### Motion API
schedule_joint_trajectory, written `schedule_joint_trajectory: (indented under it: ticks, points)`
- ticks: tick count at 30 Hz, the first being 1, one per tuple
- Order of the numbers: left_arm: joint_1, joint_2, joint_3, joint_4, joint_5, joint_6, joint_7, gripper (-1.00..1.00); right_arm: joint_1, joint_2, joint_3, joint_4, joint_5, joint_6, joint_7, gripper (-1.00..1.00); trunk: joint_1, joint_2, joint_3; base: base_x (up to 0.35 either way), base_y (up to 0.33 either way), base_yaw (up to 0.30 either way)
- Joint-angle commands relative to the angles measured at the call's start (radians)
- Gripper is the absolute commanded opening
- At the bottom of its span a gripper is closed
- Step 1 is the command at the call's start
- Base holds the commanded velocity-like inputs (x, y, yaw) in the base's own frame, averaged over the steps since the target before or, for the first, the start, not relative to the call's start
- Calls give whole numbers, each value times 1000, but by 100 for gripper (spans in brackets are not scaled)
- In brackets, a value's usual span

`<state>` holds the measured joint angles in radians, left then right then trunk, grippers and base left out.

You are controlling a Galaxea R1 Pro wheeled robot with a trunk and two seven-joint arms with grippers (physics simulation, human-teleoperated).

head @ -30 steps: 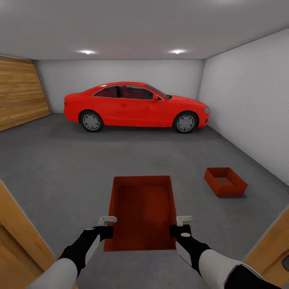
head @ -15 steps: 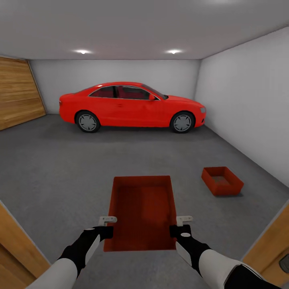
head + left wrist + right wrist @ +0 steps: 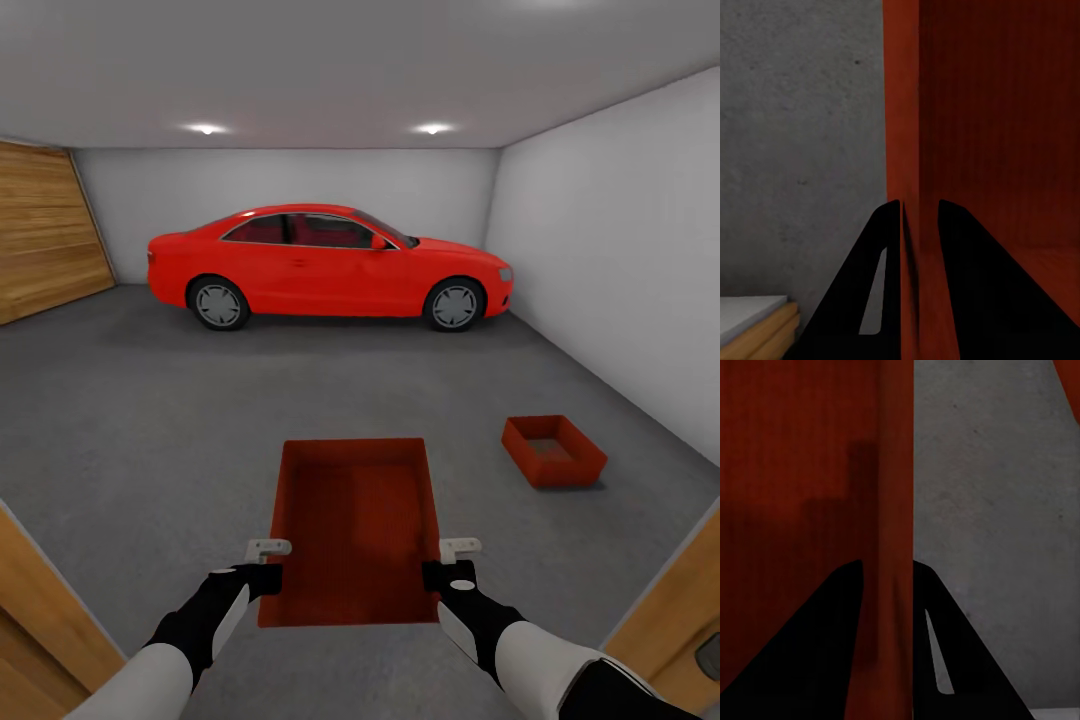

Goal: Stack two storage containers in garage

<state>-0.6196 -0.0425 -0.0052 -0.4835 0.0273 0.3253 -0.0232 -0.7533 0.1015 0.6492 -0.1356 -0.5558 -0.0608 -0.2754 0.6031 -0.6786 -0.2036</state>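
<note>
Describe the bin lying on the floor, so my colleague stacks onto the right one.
Find the red car, then look along the white right wall. The container on the floor lies there alone on grey concrete, unlike its twin, gripped by both grippers.

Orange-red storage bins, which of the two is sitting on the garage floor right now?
The smaller-looking orange-red bin ahead to the right, near the white wall, rests on the grey floor. The other bin is held up by both grippers.

Head view forward-down over garage; wrist views close along held container (image 3: 352, 528) walls.
</note>
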Motion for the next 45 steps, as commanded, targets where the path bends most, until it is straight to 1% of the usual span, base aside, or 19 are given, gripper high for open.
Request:
schedule_joint_trajectory:
  ticks: [1,23,45]
  points:
    - [0,1,8,0,3,6,3,-100,-1,-11,-43,-1,8,-33,-30,-100,0,-1,-1,0,0,0]
    - [0,1,8,0,3,5,3,-100,-1,-12,-43,-1,8,-29,-31,-100,0,-1,-1,18,0,0]
    - [0,0,9,2,5,0,5,-100,-1,-11,-43,-1,10,-31,-31,-100,0,-1,-1,298,0,0]
